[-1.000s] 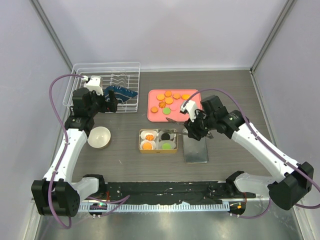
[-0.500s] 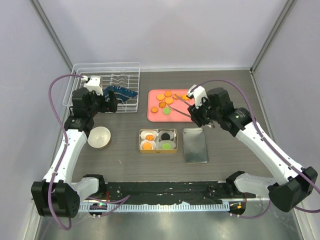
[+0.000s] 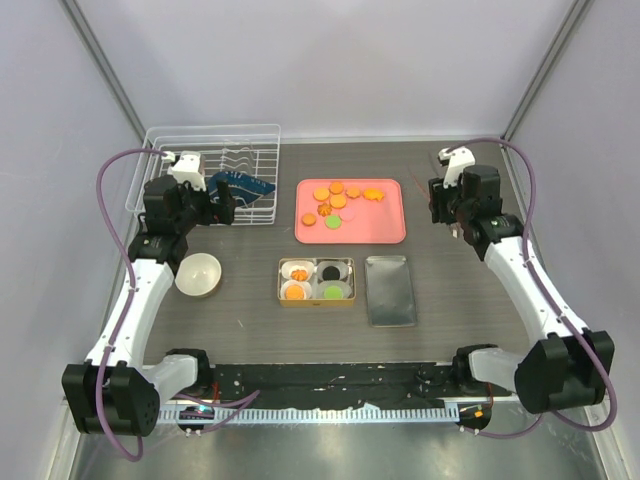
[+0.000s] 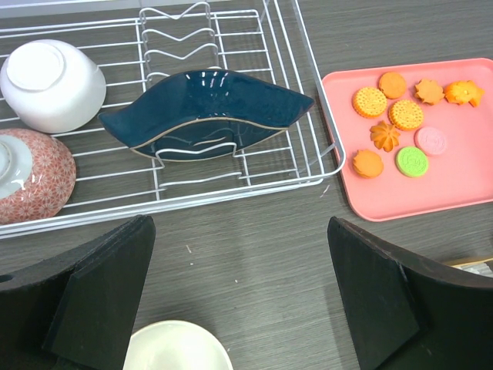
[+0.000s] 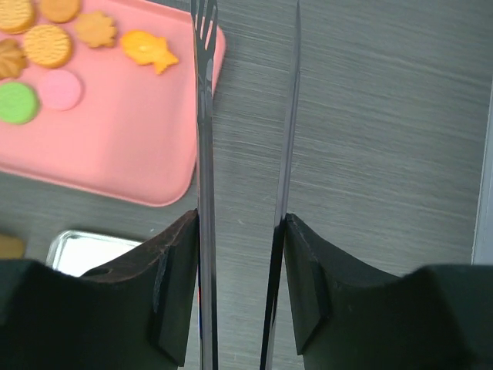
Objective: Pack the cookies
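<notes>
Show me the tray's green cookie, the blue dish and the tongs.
green cookie [image 4: 412, 162], left wrist view, centre of its top
blue dish [image 4: 204, 112], left wrist view, middle of its inside
tongs [image 5: 205, 154], right wrist view, left blade

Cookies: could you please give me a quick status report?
Left jaws open, idle. Right jaws shut on tongs, empty, beside tray. Cookies loose on tray. Nothing in the way.

Lay flat, clustered at the far left of the pink plastic tray [image 3: 385, 228]: small orange biscuit cookies [image 4: 404, 114], one round green cookie [image 4: 412, 161], one pale pink cookie [image 4: 431, 139]. Nearer, sat in the gold rectangular tin [image 3: 316, 304]: orange cookies [image 3: 295, 292], a black cookie [image 3: 329, 270], a green cookie [image 3: 333, 291].
</notes>
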Motion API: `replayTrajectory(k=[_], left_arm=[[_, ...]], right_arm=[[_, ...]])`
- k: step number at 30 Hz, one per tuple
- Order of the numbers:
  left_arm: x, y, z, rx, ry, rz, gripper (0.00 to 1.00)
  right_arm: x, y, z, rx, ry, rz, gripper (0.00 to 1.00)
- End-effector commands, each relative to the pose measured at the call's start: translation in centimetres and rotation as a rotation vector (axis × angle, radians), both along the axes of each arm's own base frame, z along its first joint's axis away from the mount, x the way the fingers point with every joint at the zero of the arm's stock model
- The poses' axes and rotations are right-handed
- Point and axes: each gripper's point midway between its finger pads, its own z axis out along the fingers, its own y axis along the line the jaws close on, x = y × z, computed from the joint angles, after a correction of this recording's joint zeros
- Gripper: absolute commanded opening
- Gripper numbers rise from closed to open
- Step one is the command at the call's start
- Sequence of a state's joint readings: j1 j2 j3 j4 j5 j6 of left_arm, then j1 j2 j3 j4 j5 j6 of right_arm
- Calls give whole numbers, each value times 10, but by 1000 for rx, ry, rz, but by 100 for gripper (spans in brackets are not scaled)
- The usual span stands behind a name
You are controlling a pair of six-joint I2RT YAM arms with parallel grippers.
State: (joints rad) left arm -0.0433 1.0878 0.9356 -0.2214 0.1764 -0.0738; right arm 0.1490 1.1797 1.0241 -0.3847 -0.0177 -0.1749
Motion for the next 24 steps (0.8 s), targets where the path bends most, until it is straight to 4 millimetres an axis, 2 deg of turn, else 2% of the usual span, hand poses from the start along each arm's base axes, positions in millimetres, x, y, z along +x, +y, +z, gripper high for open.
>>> replayTrajectory(k=[1,5,6,8,9,13,16,23,24], left_arm=[[3,-1,23,-10,-72,-6,100],[4,-1,22,-11,-68,-9,100],[4,-2,23,-14,-68,-10,100],[4,-2,21,-13,-66,-11,100],[4,-2,20,-13,-63,-11,100],[4,-2,18,-13,-56,-12,100],[4,-2,19,-12,-60,-13,100],[5,-1,17,-8,-54,-11,100],[5,-1,17,-8,-54,-11,100]], right_arm=[[33,-28,6,43,-131,-147,50],[48,-44,-12,33,-160,-223,50],[50,-46,-26,24,-130,-232,50],[58,-52,-33,28,-144,-254,50],[61,-53,-48,21,-114,-262,50],[70,-60,-77,20,-76,-268,50],[76,-65,-91,21,-73,-274,50],[83,-60,-120,19,1,-246,50],[83,-72,-121,17,4,-271,50]])
